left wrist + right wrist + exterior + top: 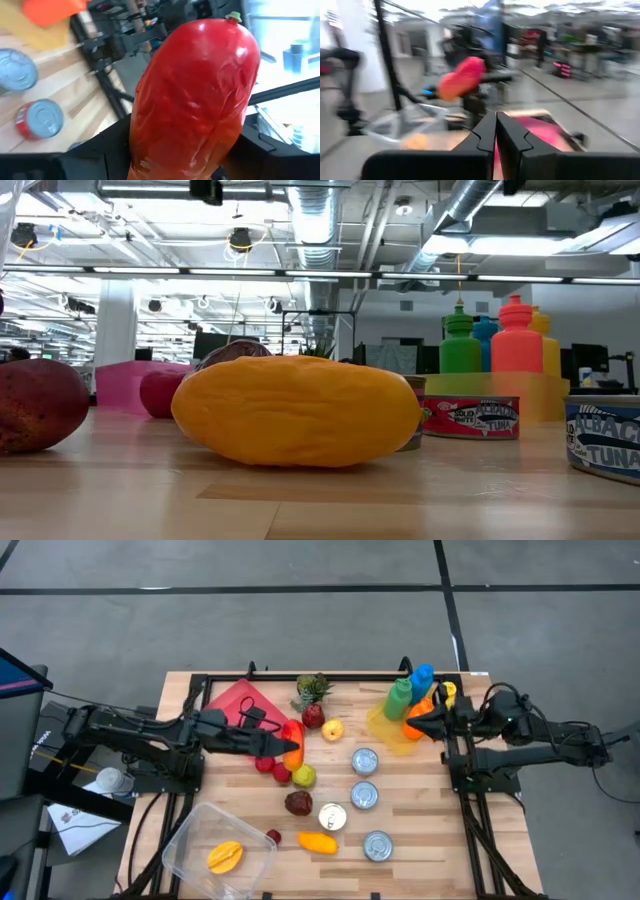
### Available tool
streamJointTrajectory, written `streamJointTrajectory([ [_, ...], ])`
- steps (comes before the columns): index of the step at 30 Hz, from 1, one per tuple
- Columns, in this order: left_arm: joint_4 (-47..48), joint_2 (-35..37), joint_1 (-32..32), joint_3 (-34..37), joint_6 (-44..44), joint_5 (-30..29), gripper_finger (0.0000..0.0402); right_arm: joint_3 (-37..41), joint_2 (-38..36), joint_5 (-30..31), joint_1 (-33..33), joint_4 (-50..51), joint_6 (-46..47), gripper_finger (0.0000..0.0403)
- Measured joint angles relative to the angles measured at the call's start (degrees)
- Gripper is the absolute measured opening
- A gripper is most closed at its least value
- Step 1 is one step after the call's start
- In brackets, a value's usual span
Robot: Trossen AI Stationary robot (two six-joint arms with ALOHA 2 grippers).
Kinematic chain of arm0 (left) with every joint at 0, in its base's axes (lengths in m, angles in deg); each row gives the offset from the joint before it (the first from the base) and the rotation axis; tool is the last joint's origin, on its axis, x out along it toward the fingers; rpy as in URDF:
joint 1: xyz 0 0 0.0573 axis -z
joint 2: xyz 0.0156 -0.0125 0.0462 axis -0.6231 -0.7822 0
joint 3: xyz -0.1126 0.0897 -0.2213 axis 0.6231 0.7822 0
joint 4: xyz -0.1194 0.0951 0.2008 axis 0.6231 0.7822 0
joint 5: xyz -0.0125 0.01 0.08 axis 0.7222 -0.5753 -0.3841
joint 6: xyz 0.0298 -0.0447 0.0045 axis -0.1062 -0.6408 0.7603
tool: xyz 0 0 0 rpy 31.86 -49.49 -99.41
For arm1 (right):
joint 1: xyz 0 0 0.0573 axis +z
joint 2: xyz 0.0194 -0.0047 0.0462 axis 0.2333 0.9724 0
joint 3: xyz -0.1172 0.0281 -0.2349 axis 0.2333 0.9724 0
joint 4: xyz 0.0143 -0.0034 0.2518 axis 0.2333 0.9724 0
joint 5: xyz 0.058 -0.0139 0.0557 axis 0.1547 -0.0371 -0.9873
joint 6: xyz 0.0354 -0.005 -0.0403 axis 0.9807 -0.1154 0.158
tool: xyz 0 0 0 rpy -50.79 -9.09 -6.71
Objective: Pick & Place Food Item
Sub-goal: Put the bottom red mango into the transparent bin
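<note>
L gripper (287,747): clamped on red pepper (195,100), held above table (420,830) centre, near apple (333,729).
R gripper (496,131): fingers pressed together, empty, raised at right edge by bottles (412,692).
Bin (190,855): front-left, holds one orange fruit (225,857).

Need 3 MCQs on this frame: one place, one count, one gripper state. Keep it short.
1. Where is the clear tub?
A. near left corner of the table
B. by the bottles
C. on the pink cloth

2. How many cans on the table?
A. two
B. four
C. six

3. What is the left gripper doing?
A. open, empty
B. shut on a red pepper
C. shut on a can

Answers:
1. A: the high view shows the tub at the table's near left corner, an orange fruit inside.
2. B: four cans with silver tops show from above.
3. B: the left wrist view shows the red pepper between its fingers.
</note>
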Motion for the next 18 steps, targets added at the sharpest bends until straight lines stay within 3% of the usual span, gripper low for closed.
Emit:
streamJointTrajectory([
  [3,0.43,1.36,-0.63,0.04,0.86,-0.04,0.0236,0.01,-1.65,-0.83,0.0,-2.12,2.28,0.0002],
  [11,-0.37,3.46,-1.96,0.01,2.28,-0.06,0.0236,1.76,-17.33,6.27,-0.02,4.77,4.19,0.0001],
  [18,-0.38,3.47,-1.96,-0.02,2.51,-0.06,0.0237,12.67,-23.65,7.75,0.0,-2.91,5.4,0.0],
])
